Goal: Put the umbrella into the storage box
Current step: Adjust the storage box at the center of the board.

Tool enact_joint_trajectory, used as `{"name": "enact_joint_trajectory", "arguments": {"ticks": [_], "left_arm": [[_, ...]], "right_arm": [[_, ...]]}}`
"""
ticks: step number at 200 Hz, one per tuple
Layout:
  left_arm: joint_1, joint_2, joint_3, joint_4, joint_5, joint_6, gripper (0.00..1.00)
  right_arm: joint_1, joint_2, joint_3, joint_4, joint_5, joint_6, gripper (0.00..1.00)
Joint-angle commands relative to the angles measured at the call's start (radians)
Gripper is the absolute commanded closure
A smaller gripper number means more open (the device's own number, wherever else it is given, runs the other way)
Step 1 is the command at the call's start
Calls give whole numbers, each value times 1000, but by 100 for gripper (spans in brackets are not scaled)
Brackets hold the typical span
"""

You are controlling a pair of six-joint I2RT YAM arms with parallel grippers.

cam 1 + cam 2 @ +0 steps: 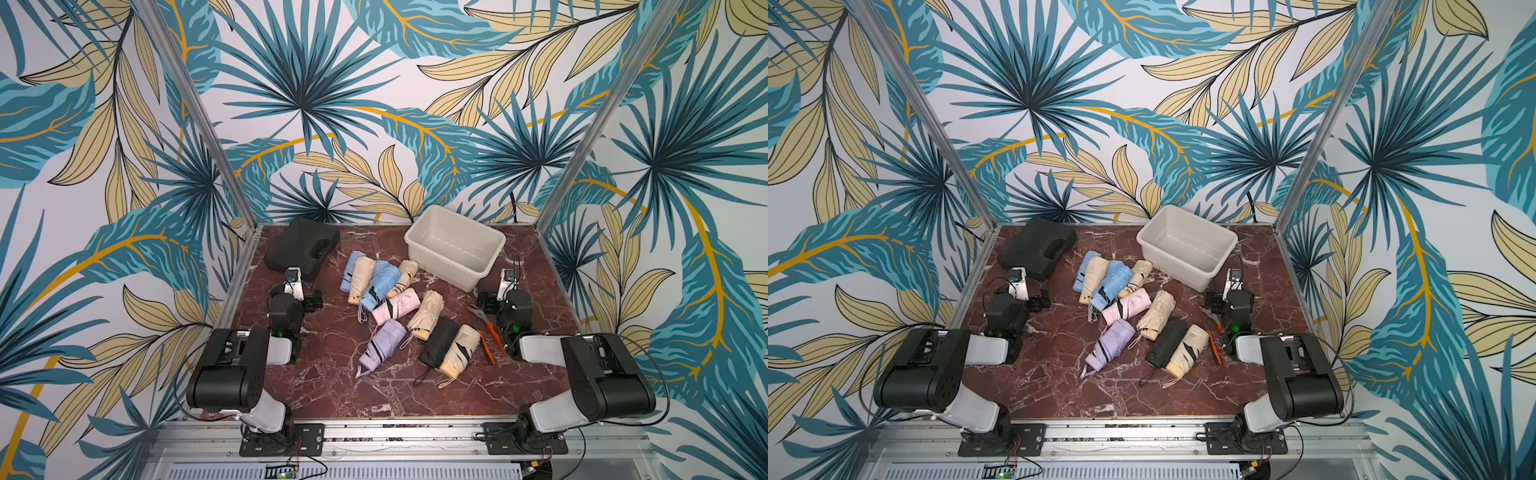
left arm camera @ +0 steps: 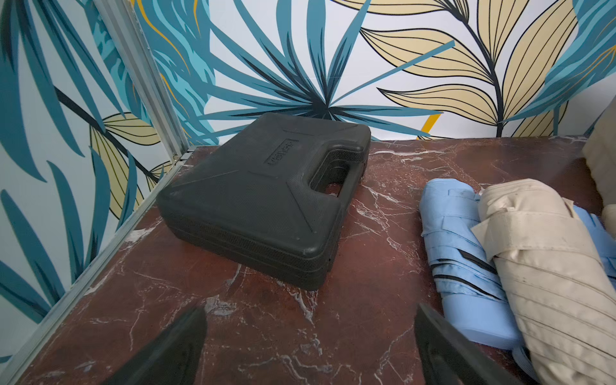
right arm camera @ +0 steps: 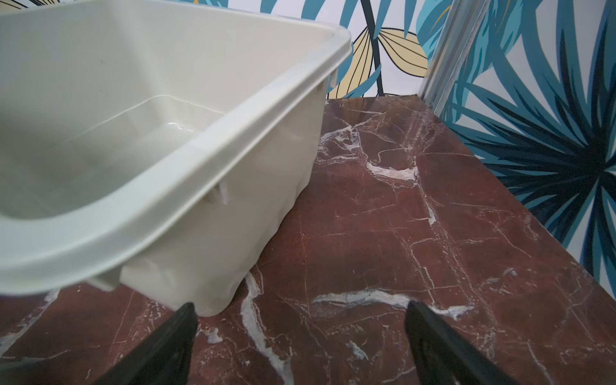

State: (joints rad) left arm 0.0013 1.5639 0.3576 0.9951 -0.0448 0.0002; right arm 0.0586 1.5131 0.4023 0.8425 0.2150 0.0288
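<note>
The off-white storage box (image 1: 440, 266) (image 1: 1173, 266) stands at the back right with nothing inside it. Its rim (image 3: 206, 146) fills much of the right wrist view. Several folded umbrellas lie piled mid-table: two light blue ones (image 1: 380, 282) (image 2: 460, 253), a pink one (image 1: 395, 305), a lilac one (image 1: 382, 345), a black one (image 1: 436, 343) and beige ones (image 1: 459, 351) (image 2: 546, 253). My left gripper (image 1: 313, 300) (image 2: 310, 346) hovers open left of the pile, with only table between its fingers. My right gripper (image 1: 486, 301) (image 3: 300, 343) is open beside the box's near corner, holding nothing.
A black moulded hard case (image 1: 301, 247) (image 2: 266, 200) lies at the back left, just ahead of my left gripper. Orange-handled pliers (image 1: 484, 328) lie next to my right arm. Aluminium posts and patterned walls close in the table's sides and back.
</note>
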Motion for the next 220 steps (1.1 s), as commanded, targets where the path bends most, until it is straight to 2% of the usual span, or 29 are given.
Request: {"name": "enact_joint_trajectory", "arguments": {"ticks": [1,113,142,180,204,220], "left_arm": [[6,4,9,-12,-6,2,0],[22,4,17,-29,15,-10,0],[20,-12,-23,37,17,-5,0],[20,-193,-64,-59,-59,-22,0],[22,-353,-48,-249,-115,-45,0],[22,-455,-13,-432,-165,-95,0]], "right_arm": [[-5,-5,6,18,-10,-8,0],[-5,-7,6,15,-11,-6,1],[-5,-69,1,-23,-7,-7,1],[-5,-291,-25,-200,45,15,1],[-4,-444,-35,-341,131,104,1],[-5,-525,0,-530,215,205,0]]}}
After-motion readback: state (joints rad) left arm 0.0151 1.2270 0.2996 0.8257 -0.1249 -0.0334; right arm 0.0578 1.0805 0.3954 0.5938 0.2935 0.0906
